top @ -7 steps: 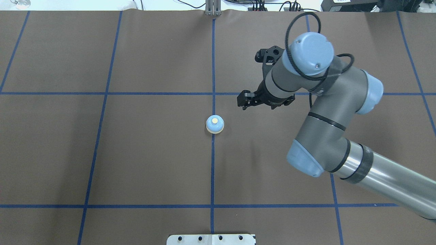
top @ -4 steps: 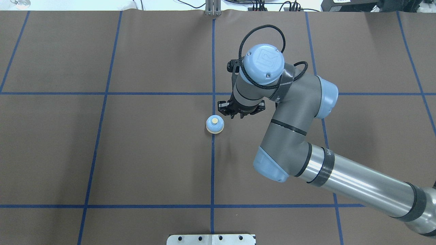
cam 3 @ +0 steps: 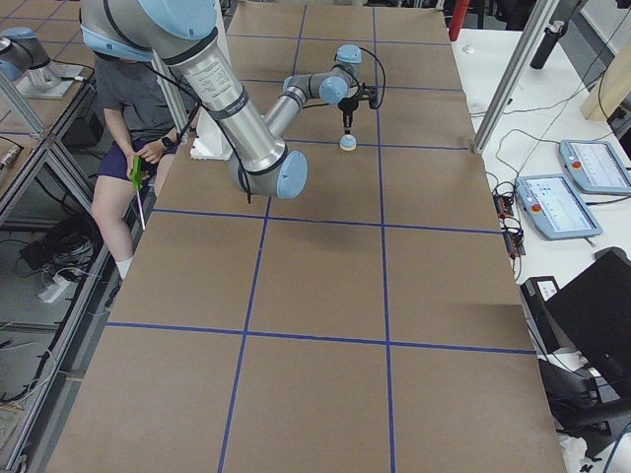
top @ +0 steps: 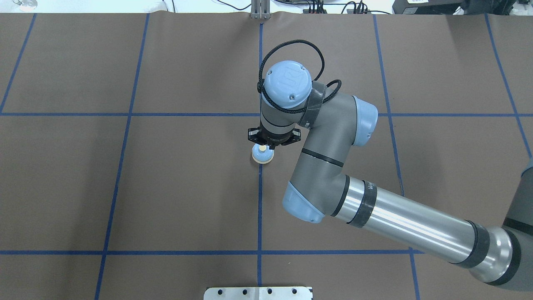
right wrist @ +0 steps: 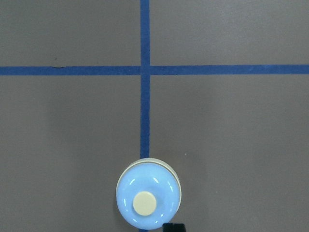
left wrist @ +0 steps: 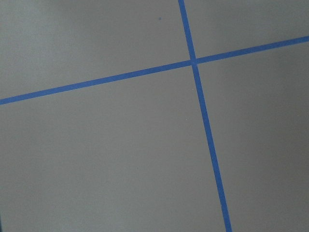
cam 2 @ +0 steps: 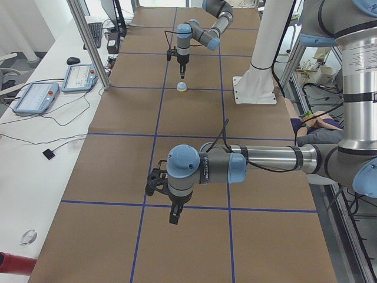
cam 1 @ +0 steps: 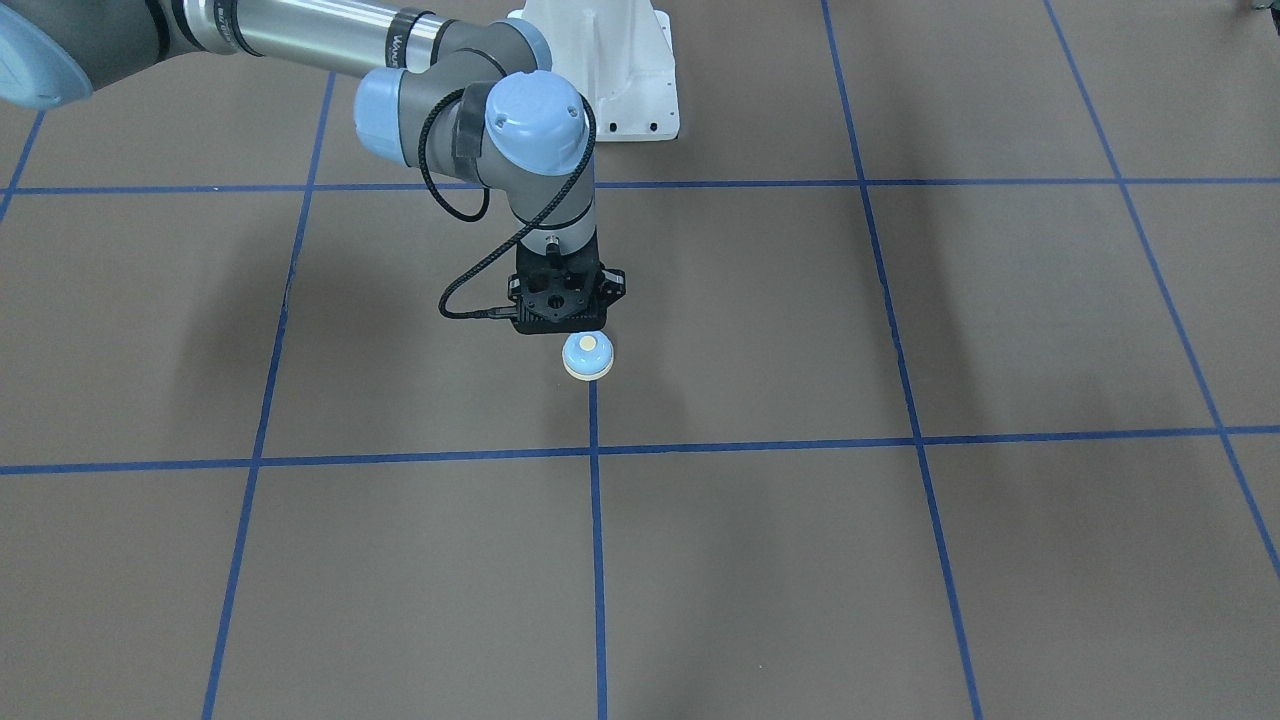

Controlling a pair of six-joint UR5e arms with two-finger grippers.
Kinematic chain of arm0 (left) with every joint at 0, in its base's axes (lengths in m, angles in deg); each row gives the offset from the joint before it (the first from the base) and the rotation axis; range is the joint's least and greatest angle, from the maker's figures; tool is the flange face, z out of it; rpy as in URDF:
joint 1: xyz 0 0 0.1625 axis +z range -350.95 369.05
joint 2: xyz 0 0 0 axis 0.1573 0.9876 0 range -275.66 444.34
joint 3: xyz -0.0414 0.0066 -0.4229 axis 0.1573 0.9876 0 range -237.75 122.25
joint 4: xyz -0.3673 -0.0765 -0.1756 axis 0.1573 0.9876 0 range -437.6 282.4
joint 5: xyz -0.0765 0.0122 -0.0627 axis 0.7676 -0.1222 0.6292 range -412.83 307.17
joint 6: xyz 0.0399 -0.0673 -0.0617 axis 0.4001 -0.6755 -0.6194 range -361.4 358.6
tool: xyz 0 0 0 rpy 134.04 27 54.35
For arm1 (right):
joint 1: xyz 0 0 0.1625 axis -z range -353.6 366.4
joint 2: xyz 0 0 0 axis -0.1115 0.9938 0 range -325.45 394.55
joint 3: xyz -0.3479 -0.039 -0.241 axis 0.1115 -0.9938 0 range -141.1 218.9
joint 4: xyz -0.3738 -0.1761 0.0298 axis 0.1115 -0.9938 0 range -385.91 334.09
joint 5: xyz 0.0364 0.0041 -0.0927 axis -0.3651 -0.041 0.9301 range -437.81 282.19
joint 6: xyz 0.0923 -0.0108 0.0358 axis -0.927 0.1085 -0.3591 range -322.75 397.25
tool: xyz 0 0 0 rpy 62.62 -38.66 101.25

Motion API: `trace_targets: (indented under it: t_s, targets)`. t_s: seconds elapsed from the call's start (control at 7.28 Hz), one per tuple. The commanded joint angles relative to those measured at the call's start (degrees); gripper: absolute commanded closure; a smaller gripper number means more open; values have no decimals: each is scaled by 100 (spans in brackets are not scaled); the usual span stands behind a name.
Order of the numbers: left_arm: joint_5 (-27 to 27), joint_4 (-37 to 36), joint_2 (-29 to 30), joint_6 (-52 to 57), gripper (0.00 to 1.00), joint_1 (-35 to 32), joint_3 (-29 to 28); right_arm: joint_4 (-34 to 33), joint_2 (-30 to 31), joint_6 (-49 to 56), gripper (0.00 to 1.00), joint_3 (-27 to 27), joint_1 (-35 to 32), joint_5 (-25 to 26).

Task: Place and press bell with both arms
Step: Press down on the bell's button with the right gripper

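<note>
The bell (top: 262,157) sits on the desk (top: 166,187), on a blue line. Our right pincer (right wrist: 173,226) hovers just over its button (right wrist: 144,203), tips seemingly together to make one blunt presser. Our left pincer (cam 2: 173,217) hangs well apart; we cannot tell its state.

One camera looks down on the brown table with blue tape lines (top: 166,187) from behind the grey and blue robot (top: 399,221). One faces the robot from across the table. Two look along it from its ends, far off. The right wrist camera looks straight down, very near the small light-blue bell with a cream button (right wrist: 149,199). Those four views show the bell too. The left wrist camera sees only table, close up.
</note>
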Motion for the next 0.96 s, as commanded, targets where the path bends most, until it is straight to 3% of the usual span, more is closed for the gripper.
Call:
trace_targets:
  t_s: [0.0, 0.82]
  targets:
    - [-2, 0, 1, -6, 0, 0, 0, 338, -76, -11, 100, -309, 62, 169]
    - [-2, 0, 27, -6, 0, 9, 0, 394, -67, -11, 100, -451, 141, 187]
